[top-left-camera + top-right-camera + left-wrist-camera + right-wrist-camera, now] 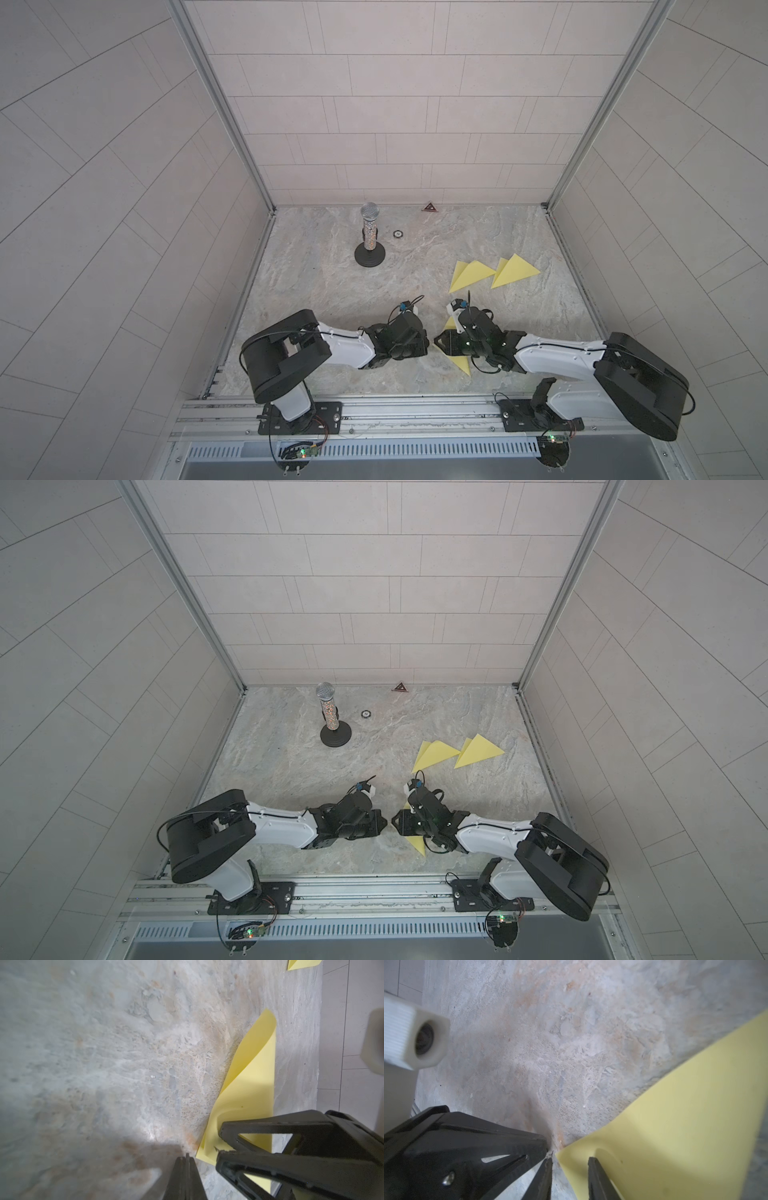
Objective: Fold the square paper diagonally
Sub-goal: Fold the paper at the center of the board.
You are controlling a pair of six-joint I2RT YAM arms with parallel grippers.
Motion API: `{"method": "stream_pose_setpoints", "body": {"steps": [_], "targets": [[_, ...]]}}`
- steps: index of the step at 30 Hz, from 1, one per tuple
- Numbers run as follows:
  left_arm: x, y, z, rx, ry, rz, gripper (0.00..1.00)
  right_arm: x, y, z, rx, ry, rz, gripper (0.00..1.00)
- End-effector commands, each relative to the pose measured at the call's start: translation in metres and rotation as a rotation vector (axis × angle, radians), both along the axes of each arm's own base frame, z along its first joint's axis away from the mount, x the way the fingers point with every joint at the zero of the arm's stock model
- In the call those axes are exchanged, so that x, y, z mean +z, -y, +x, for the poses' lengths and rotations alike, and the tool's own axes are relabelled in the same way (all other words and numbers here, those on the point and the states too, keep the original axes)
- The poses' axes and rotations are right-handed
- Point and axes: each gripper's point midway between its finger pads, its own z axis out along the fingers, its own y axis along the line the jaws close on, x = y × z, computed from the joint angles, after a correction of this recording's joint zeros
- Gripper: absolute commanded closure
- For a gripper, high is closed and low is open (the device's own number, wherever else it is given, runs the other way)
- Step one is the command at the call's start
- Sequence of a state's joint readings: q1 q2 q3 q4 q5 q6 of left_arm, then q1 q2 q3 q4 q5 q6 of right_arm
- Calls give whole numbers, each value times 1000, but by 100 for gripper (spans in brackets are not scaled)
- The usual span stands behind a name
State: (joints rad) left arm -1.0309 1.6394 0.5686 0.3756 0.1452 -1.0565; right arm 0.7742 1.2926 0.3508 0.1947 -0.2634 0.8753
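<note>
The yellow paper (249,1084) lies near the table's front middle, folded over loosely with a rounded, uncreased bend. Most of it is hidden under my right arm in both top views; only its tips show (462,365) (417,843). My right gripper (571,1160) is open: one finger (593,1167) rests on the paper's corner and dents it, while the other (548,1169) stands on bare table beside the corner. Tip to tip with it, my left gripper (187,1156) is shut and empty, just off the paper's corner (428,341).
Two folded yellow triangles (473,274) (515,270) lie at the back right. A microphone on a round stand (369,237), a small round disc (397,234) and a triangular marker (429,207) are near the back wall. A metal rail (395,409) runs along the front.
</note>
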Motion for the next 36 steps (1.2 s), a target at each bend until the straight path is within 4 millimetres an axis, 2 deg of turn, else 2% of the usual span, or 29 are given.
{"method": "stream_pose_setpoints", "body": {"steps": [1, 5, 7, 13, 22, 26, 30, 36], "targets": [[2, 1, -1, 28, -19, -38, 100, -38, 34, -28, -25, -122, -148, 75], [3, 12, -2, 20, -41, -99, 100, -39, 36, -29, -33, -128, -158, 94], [3, 15, -3, 15, -42, -105, 100, -40, 37, -29, -35, -129, -163, 100], [4, 10, -3, 27, -32, -87, 99, -41, 38, -29, -37, -132, -165, 100], [2, 12, -6, 36, -38, -79, 82, -43, 38, -30, -39, -135, -167, 100], [6, 9, -3, 60, -26, -84, 81, -43, 38, -30, -40, -135, -166, 100], [20, 7, 1, 78, 7, -99, 81, -44, 37, -29, -37, -137, -164, 100], [40, 17, 4, 58, 42, -138, 86, -44, 35, -29, -36, -140, -158, 100]]}}
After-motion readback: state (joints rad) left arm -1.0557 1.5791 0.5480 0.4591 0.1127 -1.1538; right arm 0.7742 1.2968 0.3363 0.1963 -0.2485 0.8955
